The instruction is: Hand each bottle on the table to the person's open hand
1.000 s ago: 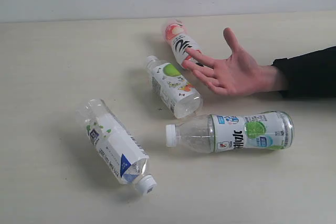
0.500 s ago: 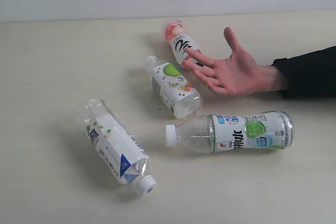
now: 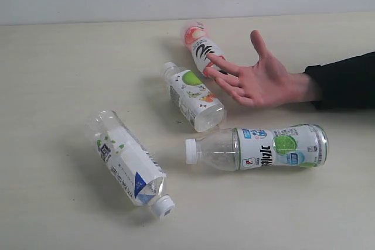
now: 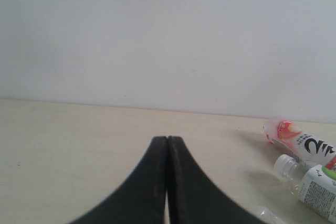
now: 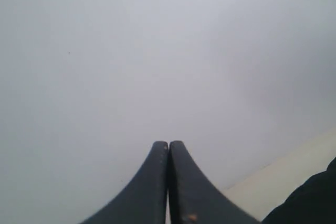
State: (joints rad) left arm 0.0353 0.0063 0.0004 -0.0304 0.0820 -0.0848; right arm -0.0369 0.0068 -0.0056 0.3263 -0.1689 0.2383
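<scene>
No bottle is handed over yet. On the counter (image 3: 58, 74) lie the pink bottle (image 3: 201, 48), the middle lime bottle (image 3: 194, 96), the near lime bottle (image 3: 263, 147) and the white-and-blue bottle (image 3: 129, 165). The person's open hand (image 3: 258, 80) is by the pink bottle. Your left hand (image 4: 167, 145) and right hand (image 5: 168, 148) are clenched, holding nothing.

The pink-red bottle (image 3: 203, 50) bears a large black brush-stroke mark on its white label that resembles a "2"; nothing else on it can be read. The long lime-label bottle (image 3: 275, 146) has bold black lettering, turned sideways and not legible. Print on the short lime-label bottle (image 3: 196, 98) and the white-and-blue bottle (image 3: 126, 165) is too small to read.
</scene>
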